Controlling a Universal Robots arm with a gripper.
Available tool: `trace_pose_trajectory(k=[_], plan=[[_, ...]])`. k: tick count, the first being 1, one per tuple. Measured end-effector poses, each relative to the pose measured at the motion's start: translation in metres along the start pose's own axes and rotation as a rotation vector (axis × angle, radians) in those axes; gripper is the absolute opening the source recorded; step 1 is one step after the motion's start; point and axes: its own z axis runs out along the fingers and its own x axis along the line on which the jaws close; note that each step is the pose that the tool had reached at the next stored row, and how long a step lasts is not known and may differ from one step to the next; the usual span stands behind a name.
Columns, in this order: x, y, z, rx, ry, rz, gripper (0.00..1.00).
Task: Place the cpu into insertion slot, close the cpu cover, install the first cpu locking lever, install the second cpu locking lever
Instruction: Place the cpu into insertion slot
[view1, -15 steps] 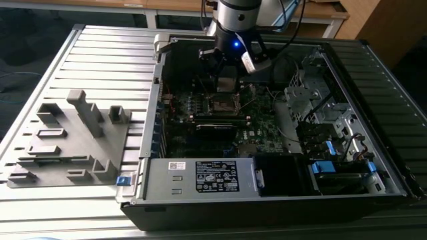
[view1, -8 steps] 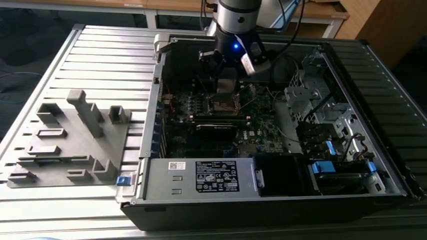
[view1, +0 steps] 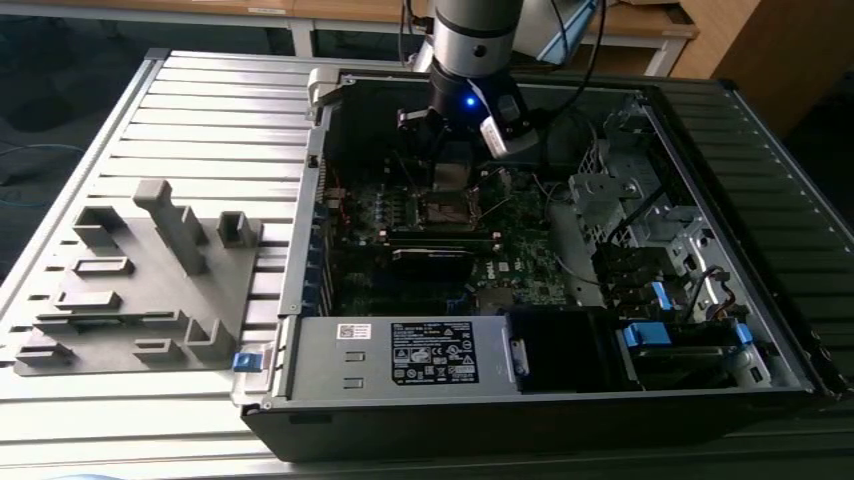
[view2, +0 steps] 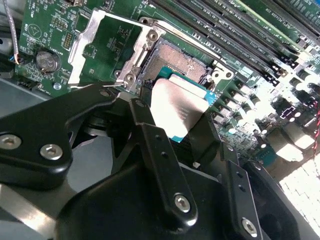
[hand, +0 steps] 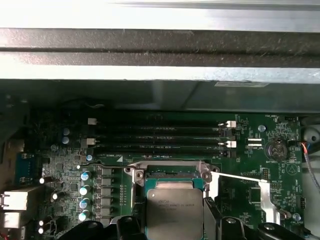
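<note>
My gripper (view2: 172, 120) is shut on the cpu (view2: 180, 100), a flat square chip with a silvery-grey top and a green edge. Black fingers (view2: 142, 125) press on two opposite sides. The chip hangs tilted, partly over the insertion slot (view2: 175, 57), a dark square socket with a silver rim. The cpu cover (view2: 95, 45), a thin silver frame, lies flipped open beside the socket. In the first wrist view the cpu (hand: 175, 207) sits in my gripper (hand: 175, 222) at the slot's (hand: 170, 176) edge, with a thin locking lever (hand: 240, 177) swung aside. In the exterior view my gripper (view1: 447, 172) hovers over the slot (view1: 447, 208) inside the case.
Long black memory slots (hand: 160, 137) run beside the socket. A coin battery (view2: 45, 60) sits near the open cover. The grey power supply box (view1: 400, 355) fills the case's near end, with drive bays and cables (view1: 641, 230) on the exterior view's right. A grey fixture plate (view1: 134, 280) lies outside.
</note>
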Motion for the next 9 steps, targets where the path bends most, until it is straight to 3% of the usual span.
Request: trace_pose_trajectory(k=[5,9], plan=[[0.0,0.0,0.0011,-0.0002,-0.0011,0.01,0.54],[0.0,-0.0002,0.0026,0.0014,-0.0064,0.072,0.54]])
